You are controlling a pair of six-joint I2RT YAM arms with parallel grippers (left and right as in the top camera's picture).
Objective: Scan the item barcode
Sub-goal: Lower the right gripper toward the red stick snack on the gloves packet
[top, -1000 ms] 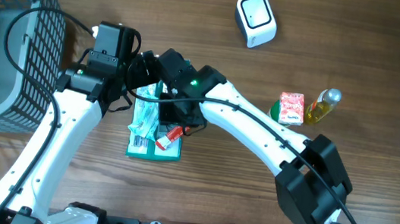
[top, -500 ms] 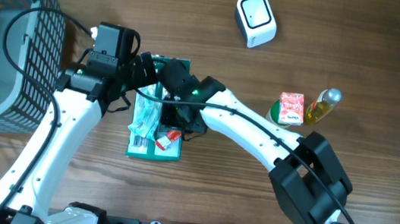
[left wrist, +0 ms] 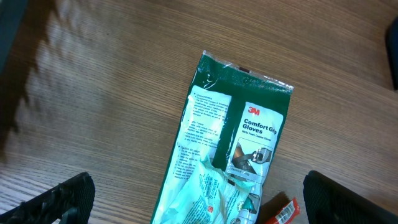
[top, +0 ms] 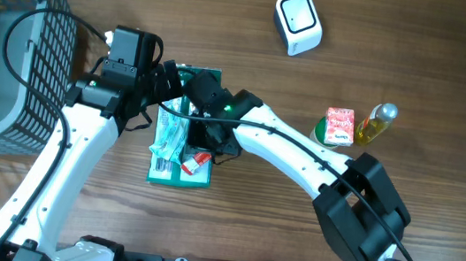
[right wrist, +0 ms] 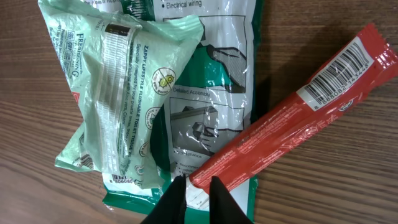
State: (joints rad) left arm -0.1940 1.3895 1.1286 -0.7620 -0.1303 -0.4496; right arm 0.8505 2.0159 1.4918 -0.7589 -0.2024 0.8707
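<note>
Black fingers of the right tool (right wrist: 196, 190) stand nearly together, just above, not yet gripping, the lower end of the red stick sachet (right wrist: 292, 121), as far as the wrist view shows. The sachet lies slantwise across the 3M glove pack (right wrist: 211, 106), just beside the pale green flushable tissue pack (right wrist: 118, 93); its barcode (right wrist: 339, 74) faces up at the upper end. The left tool (left wrist: 199, 193) hangs over the same pile with its fingers wide apart, holding nothing. The pile lies left of the middle of the counter (top: 454, 69).

The step in hand looks like the pick-up. The next move calls for gripping the sachet and lifting it clear of both packs without dragging them, then carrying it to the white scanner (top: 298, 23) near the far edge, well apart from the pile, and turning the barcode toward the scanner's window. Held by one end, so thin a sachet may droop or twist.

A wire basket (top: 57, 38) fills the far left corner; a grey shape shows through its mesh, but I cannot tell what it is. A small red carton (top: 339, 126) and a yellow bottle (top: 378, 123) stand loose toward the right edge, in no container.
</note>
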